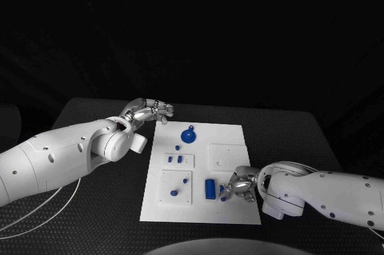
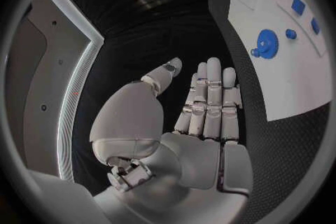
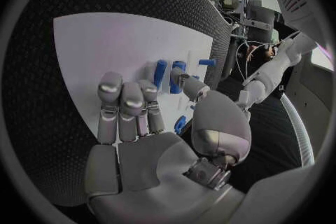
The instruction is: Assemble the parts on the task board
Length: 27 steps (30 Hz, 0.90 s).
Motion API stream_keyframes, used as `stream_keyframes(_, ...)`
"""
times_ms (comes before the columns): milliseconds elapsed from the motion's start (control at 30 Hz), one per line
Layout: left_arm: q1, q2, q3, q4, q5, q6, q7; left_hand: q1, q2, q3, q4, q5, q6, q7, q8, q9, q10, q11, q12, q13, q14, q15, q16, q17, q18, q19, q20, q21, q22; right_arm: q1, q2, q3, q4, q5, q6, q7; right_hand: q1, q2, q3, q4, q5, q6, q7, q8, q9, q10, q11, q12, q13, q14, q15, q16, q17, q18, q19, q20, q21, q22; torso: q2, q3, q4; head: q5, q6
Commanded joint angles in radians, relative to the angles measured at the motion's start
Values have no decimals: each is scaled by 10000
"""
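Note:
The white task board point(image 1: 228, 138) lies in the middle of the black table. A round blue wheel point(image 1: 188, 136) sits near its far end, with small blue pieces point(image 1: 177, 159) below it. A blue cylinder point(image 1: 210, 188) lies near the board's near end, and a small blue peg point(image 1: 173, 193) stands to its left. My right hand point(image 1: 240, 185) hovers just right of the cylinder; its fingers point(image 3: 129, 103) are curled and hold nothing, and the thumb tip is close to the cylinder point(image 3: 177, 75). My left hand point(image 1: 150, 110) is off the board's far left corner, with its fingers point(image 2: 210, 101) extended and empty.
The board has raised square plates: one at its right point(image 1: 228, 155), one at its near left point(image 1: 177, 187). Black table surface point(image 1: 296, 138) surrounds the board. A white cable point(image 1: 56, 208) loops by my left arm. From the left wrist, the wheel point(image 2: 266, 42) shows on the board point(image 2: 280, 84).

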Motion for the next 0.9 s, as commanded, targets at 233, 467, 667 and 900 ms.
stream_keyframes(233, 2, -2, 2, 21, 39, 117, 51, -61, 2, -3, 75, 30, -77, 28, 29, -9, -5, 4, -40, -15, 61, 10, -47, 21, 152, 60, 2, -53, 19, -9, -78, -3, 29, -398, 1172, 423, 360, -194, -752, -399, 4, -136, 72, -37, 8, -98, 4, -62, 42, -22, -19, -59, 11, 330, -73, -128, -43, 5, 5, 3, -10, 9, 8)
stream_keyframes(467, 2, -6, 2, 24, 39, 110, 56, -56, 5, 0, 76, 31, -78, 27, 31, -9, -5, 4, -40, -15, 62, 9, -50, 25, 153, 60, 1, -56, 22, -10, -37, -4, 1, -814, 1159, 315, 844, 2, -1158, -732, -7, -154, 66, -2, 46, -103, -1, -60, 53, -37, -24, -61, 27, 330, -106, -138, -50, 4, 8, 6, 4, 24, -12)
stream_keyframes(667, 2, -2, 2, 29, 39, 124, 57, -53, 4, 0, 76, 31, -79, 27, 31, -9, -4, 3, -39, -15, 62, 9, -52, 28, 153, 60, 1, -58, 25, -10, 5, -4, -53, -818, 913, 266, 906, 180, -1234, -734, -8, -131, 60, 20, 60, -89, -6, -61, 50, -37, -26, -63, 31, 330, -104, -129, -55, -3, 7, 1, 3, 18, -18)
stream_keyframes(900, 2, -8, 2, 25, 39, 122, 58, -53, 5, 0, 79, 31, -79, 27, 33, -9, -4, 4, -39, -16, 63, 9, -54, 33, 153, 61, 2, -60, 28, -10, 67, -4, -164, -847, 608, 135, 714, 613, -1385, -592, -8, -75, 36, 52, 70, -53, -30, -61, 45, -32, -44, -55, 43, 330, -100, -105, -55, -8, 4, -4, 4, 25, -37)
